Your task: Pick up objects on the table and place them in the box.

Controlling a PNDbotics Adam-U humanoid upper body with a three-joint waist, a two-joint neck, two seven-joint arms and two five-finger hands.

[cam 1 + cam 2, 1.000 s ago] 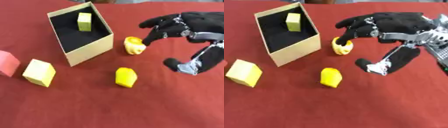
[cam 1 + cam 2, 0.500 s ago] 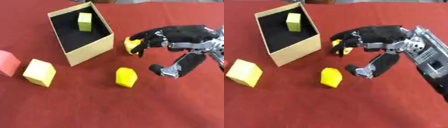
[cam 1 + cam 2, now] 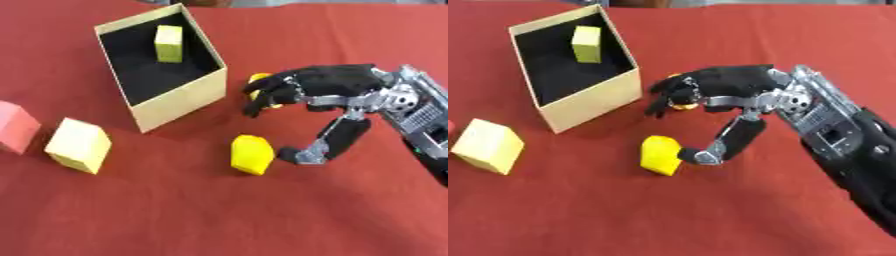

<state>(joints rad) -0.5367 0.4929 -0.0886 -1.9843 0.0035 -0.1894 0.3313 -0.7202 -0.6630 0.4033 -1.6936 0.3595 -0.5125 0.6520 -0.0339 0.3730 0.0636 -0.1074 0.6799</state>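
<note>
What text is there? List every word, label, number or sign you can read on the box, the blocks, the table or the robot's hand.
None: no readable text shows in either view.
Tan cardboard box with black lining: blank walls.
Yellow blocks, one in the box, two on the red cloth: plain faces.
Pink block: plain.
Black right hand: no marking legible.

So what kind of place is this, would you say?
Probably a robot test bench: a red cloth tabletop, an open cardboard box, plain coloured blocks, and the right hand working.
</note>
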